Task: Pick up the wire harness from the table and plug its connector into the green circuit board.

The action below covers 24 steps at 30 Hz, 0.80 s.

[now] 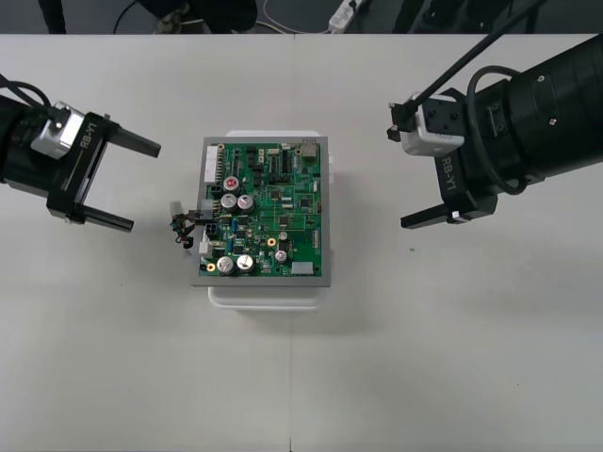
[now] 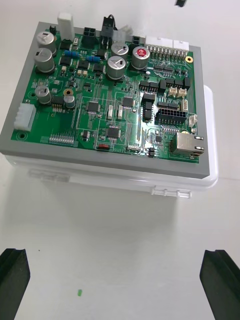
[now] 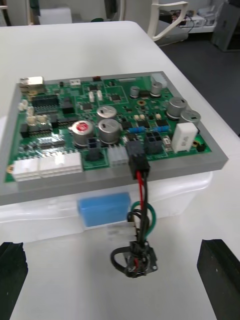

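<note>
The green circuit board sits on its white base mid-table. In the left wrist view the harness's black plug stands in a connector at the board's near edge. Red, black and green wires hang down the base to the round socket on the table. From the front the harness shows at the board's left edge. My left gripper is open, a short way left of the harness and apart from it. My right gripper is open, right of the board.
Bare pale table surrounds the board on all sides. Dark floor with cables and a power strip runs beyond the far edge. A blue latch is on the base wall beside the wires.
</note>
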### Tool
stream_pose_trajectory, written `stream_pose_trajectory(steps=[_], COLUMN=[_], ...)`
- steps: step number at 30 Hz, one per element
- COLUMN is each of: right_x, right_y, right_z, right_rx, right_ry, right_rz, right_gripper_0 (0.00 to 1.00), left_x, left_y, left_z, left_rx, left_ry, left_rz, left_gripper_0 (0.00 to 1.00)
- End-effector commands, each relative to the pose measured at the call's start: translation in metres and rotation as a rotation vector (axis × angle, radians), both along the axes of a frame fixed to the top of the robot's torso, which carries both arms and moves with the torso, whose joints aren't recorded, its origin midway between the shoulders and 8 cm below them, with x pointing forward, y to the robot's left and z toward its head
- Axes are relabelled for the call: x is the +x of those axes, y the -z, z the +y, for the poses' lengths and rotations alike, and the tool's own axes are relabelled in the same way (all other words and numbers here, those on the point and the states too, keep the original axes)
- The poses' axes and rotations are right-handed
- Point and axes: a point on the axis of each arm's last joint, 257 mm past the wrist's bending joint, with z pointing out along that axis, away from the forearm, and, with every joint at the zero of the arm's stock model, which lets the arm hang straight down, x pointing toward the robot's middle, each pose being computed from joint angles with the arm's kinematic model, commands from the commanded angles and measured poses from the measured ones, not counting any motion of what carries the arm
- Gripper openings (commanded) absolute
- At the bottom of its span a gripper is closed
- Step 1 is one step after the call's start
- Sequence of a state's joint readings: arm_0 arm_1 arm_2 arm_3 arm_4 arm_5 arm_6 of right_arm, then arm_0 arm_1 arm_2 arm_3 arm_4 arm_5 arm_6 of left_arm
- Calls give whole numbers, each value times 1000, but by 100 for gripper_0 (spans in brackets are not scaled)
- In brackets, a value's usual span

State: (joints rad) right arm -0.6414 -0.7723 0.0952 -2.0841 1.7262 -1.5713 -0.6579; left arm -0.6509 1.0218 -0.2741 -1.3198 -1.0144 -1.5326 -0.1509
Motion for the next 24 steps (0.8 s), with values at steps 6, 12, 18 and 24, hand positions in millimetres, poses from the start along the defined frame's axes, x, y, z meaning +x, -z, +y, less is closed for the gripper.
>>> stream_pose_trajectory(steps=[6,12,18,24], right_x=[17,20,26,31], right_y=[-7,-10,-8,-5], right_z=[-46,-54,-61,-64], right_rx=[13,8,43,57], right_ry=[-17,-15,-1,3], right_rz=[-1,-7,32,40], right_gripper_0=[100,100,100,100], left_x=[-13,-3,2,6], left_y=[-29,-36,-38,-38], left_z=[-13,-18,-21,-17], left_rx=[-34,-43,-60,-51], left_ry=[-54,-87,-110,-143], left_rz=[98,39,51,63], left_gripper_0=[100,100,100,100])
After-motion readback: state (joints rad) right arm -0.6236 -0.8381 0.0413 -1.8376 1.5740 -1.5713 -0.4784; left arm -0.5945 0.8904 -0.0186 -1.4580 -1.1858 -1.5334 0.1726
